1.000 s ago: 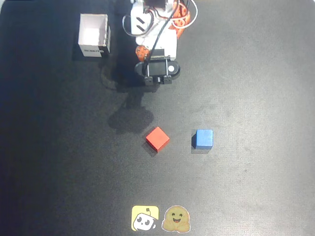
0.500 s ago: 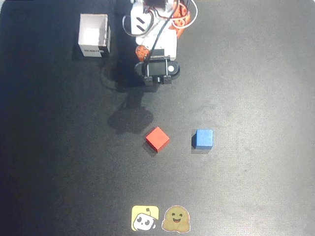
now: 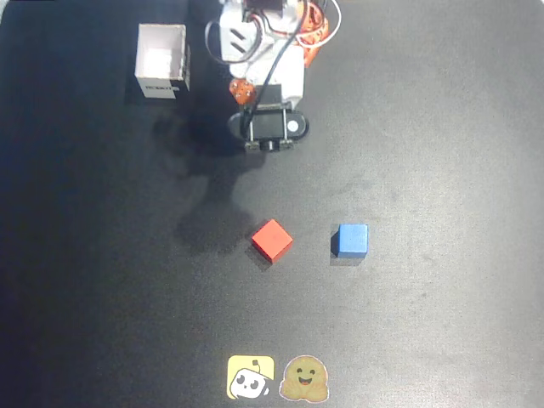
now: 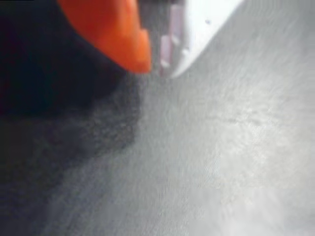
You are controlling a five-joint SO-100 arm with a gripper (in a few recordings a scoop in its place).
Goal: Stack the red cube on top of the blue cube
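Observation:
The red cube [image 3: 272, 240] lies on the black table, turned about 45 degrees, a little below the middle of the overhead view. The blue cube [image 3: 350, 240] sits to its right with a cube-wide gap between them. The arm's wrist [image 3: 268, 127] hangs near the top centre, well above both cubes in the picture. In the wrist view my gripper [image 4: 155, 66] shows an orange finger [image 4: 118, 34] and a white finger [image 4: 197, 29] with their tips almost together and nothing held. Below them is bare grey table.
A white open box [image 3: 161, 61] stands at the top left beside the arm's base [image 3: 263, 34]. Two stickers [image 3: 276, 377] lie near the bottom edge. The arm's shadow [image 3: 212, 212] falls left of the red cube.
The wrist has shifted slightly left and its shadow has spread down and to the left. Both cubes stay where they were.

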